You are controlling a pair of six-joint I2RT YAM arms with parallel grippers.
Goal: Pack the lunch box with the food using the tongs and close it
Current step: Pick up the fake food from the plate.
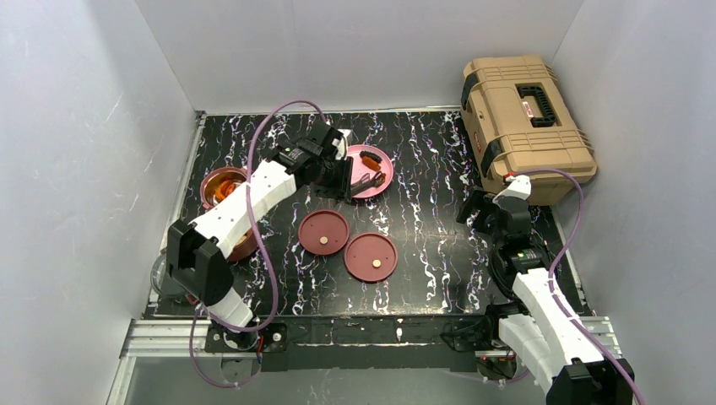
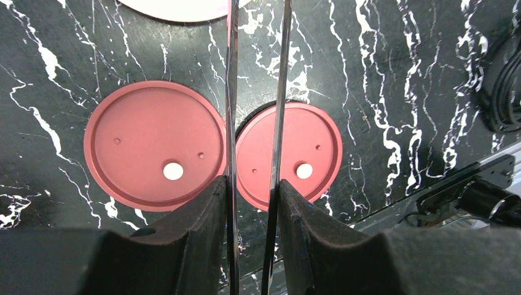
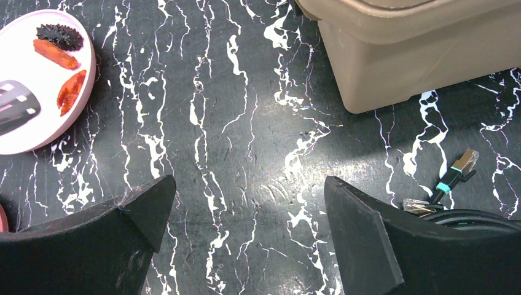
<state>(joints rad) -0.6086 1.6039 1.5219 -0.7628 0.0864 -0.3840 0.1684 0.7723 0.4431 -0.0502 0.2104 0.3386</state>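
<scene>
Nearest the bases, the right gripper hangs with its jaws spread wide and nothing between them over the black marbled table at about 4 o'clock. A maroon disc lid lies flat near 6 o'clock, just beside a second lid. Farther out, the left gripper pinches the tongs across their two thin blades at the rim of the pink plate at 12 o'clock, where orange-red pieces and a dark piece lie. A maroon bowl holding orange food sits at 9 o'clock and the tan toolbox at 2 o'clock.
</scene>
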